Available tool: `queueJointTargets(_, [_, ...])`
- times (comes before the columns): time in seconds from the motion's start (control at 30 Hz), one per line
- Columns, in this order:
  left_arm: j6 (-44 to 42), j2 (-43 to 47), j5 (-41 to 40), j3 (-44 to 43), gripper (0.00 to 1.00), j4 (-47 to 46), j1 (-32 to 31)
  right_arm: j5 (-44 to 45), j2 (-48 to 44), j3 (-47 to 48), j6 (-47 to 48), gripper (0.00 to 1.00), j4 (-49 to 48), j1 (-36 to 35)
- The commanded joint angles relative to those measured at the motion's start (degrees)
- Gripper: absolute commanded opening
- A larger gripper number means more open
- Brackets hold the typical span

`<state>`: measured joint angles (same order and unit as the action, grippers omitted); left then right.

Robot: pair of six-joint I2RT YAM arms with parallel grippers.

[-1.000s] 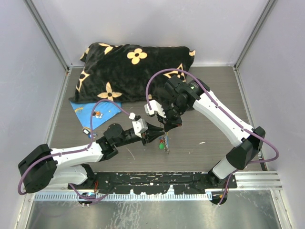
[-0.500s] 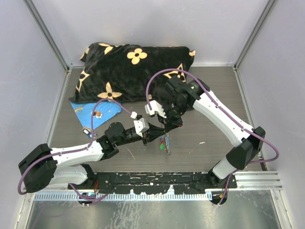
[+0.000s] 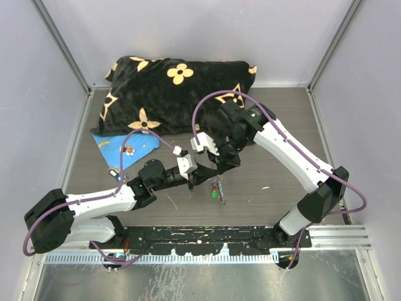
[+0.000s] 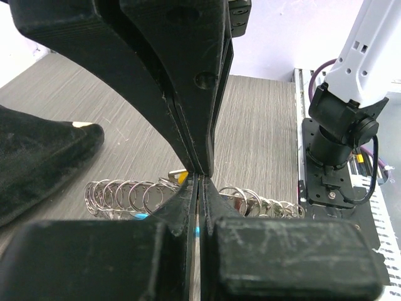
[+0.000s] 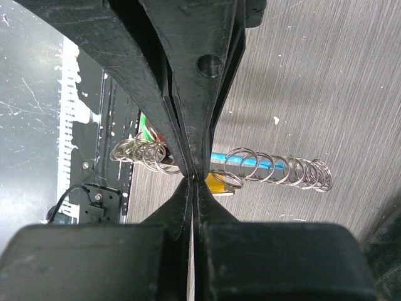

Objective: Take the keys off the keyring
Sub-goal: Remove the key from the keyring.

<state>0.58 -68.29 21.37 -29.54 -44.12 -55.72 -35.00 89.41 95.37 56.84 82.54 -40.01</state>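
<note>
The keyring [image 5: 282, 169], a chain of grey wire loops with a light-blue section [image 5: 250, 160], hangs level above the table. Both grippers meet tip to tip at its middle. My right gripper [image 5: 194, 182] is shut on the keyring [image 4: 122, 195]. My left gripper [image 4: 198, 182] is shut at the same spot, its tips on the chain. The exact pinch point is hidden by the fingers. The keys [image 5: 149, 128], green and red heads showing, bunch at one end of the chain. In the top view the keys [image 3: 215, 189] dangle below the left gripper [image 3: 207, 174] and the right gripper [image 3: 220, 168].
A black pillow with tan flowers [image 3: 175, 94] lies across the back. A blue flat sheet [image 3: 125, 149] with small bits on it lies front left of the pillow. A white speck [image 3: 266, 187] is on the table. The black mounting rail [image 3: 200, 237] runs along the near edge.
My left gripper has closed its jaws and crept up toward the right gripper's tips. The right gripper has stayed shut, with the keys hanging in nearly the same place.
</note>
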Motion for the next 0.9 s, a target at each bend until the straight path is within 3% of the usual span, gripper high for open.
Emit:
queueJointTargets(0.0, [-0.10,1.03,1.62,-2.48,0.00,-0.26,0.00,-2.96,-1.16,2.54,-0.06,0.01,-1.59,-0.25])
queueJointTargets(0.27, [2.03,2.68,1.29,-0.56,0.00,-3.99,-0.07,-4.30,-0.72,1.98,-0.56,0.05,-2.78,-0.09])
queueJointTargets(0.57, [2.62,5.76,-1.60,1.66,0.00,-5.82,-0.07,-13.05,-2.66,0.99,0.84,0.28,-3.53,5.34])
queueJointTargets(0.87, [4.05,6.93,-3.49,3.15,0.00,-7.68,-0.01,-25.32,-6.66,-4.26,4.45,0.43,-5.36,13.56])
